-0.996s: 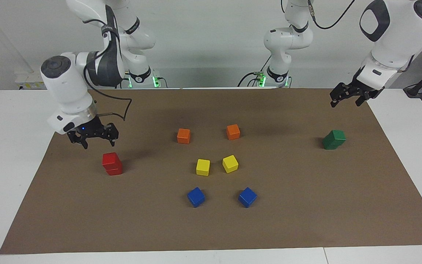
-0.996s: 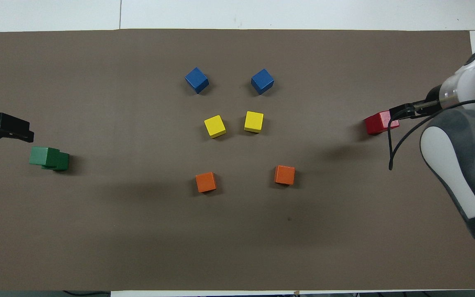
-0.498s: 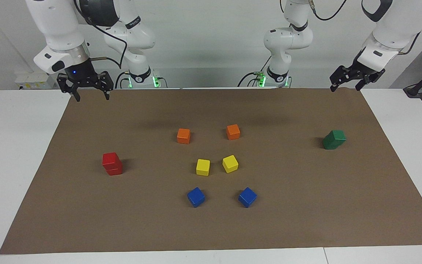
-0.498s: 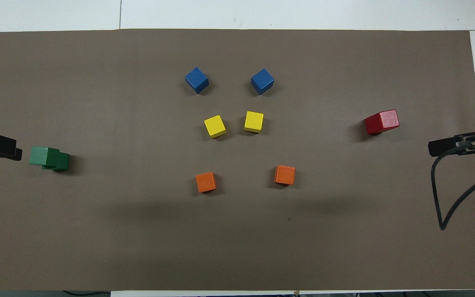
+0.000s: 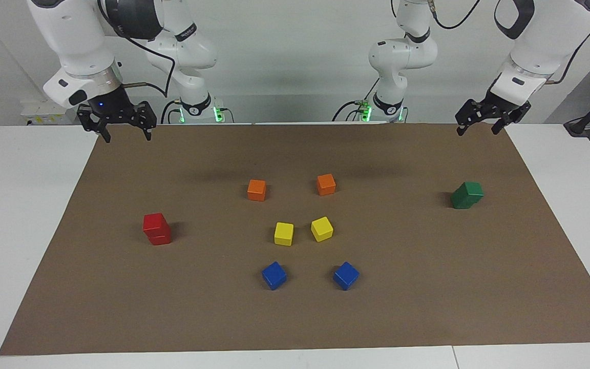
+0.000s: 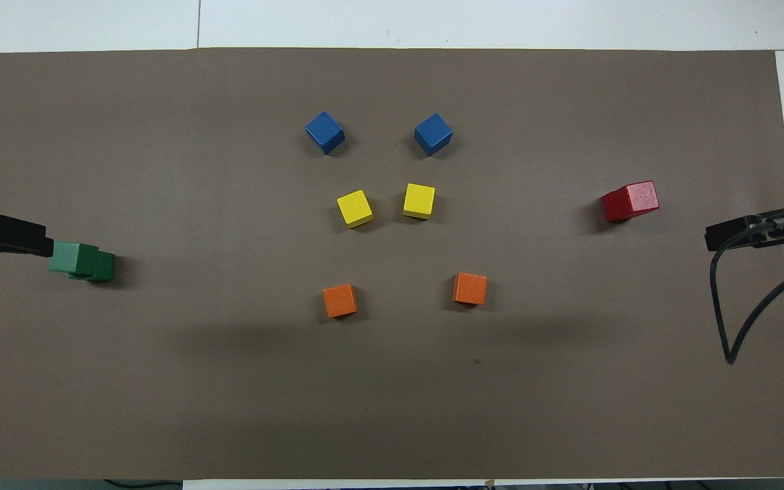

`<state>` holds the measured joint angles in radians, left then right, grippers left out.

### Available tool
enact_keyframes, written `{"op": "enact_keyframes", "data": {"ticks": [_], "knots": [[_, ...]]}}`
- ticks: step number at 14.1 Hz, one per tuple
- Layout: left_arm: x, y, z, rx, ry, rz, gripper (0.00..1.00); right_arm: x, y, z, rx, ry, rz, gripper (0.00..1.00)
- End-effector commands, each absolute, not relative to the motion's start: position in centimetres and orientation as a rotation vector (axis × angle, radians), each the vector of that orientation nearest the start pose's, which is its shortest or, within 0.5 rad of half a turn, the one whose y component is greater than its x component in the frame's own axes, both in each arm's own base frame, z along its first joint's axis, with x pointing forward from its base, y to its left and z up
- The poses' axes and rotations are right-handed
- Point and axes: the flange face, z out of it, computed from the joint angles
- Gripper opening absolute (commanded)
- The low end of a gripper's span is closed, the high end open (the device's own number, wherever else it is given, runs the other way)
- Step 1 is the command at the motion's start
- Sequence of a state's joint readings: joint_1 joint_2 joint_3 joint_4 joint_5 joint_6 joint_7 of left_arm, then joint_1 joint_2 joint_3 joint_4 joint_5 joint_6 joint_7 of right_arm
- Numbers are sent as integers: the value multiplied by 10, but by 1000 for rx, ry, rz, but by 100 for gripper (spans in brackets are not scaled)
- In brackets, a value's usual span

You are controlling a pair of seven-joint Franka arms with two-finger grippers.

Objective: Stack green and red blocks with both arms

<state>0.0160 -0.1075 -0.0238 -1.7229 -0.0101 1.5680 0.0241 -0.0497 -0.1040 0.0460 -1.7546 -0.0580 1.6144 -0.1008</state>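
Note:
Two red blocks [image 5: 156, 229] stand stacked one on the other toward the right arm's end of the brown mat; the stack also shows from above [image 6: 630, 201]. Two green blocks [image 5: 467, 195] are stacked toward the left arm's end, the upper one sitting a little askew on the lower [image 6: 82, 261]. My right gripper [image 5: 127, 136] hangs open and empty in the air over the mat at its own end, well apart from the red stack. My left gripper [image 5: 477, 131] is open and empty over the mat at its own end, clear of the green stack.
In the middle of the mat [image 5: 428, 287] lie two orange cubes [image 5: 256, 189] [image 5: 325, 184] nearest the robots, then two yellow cubes [image 5: 283, 233] [image 5: 321, 228], then two blue cubes [image 5: 274, 275] [image 5: 345, 275] farthest. White table [image 5: 18, 205] borders the mat.
My right gripper has risen from just beside the red stack and drawn away toward its own end of the mat. The left gripper has lifted slightly. No block has moved.

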Motion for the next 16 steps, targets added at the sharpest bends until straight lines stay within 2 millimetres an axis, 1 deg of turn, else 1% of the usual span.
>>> {"op": "enact_keyframes", "data": {"ticks": [1, 4, 6, 9, 11, 15, 16], "knots": [[511, -5, 615, -3144, 50, 60, 100, 529, -4, 602, -3183, -136, 96, 100], [511, -3, 616, -3131, 50, 55, 100, 529, -2, 605, -3184, -136, 89, 100], [512, -2, 617, -3131, 46, 48, 100, 529, -2, 601, -3184, -117, 96, 100], [511, -3, 619, -3132, 48, 36, 100, 527, -4, 603, -3185, -102, 95, 100], [511, -4, 618, -3132, 48, 36, 100, 527, 2, 601, -3186, -85, 97, 100], [511, -6, 618, -3132, 46, 36, 100, 527, 4, 601, -3186, -9, 92, 100], [511, -6, 618, -3134, 46, 36, 100, 528, 7, 600, -3159, 4, 89, 100]]}}
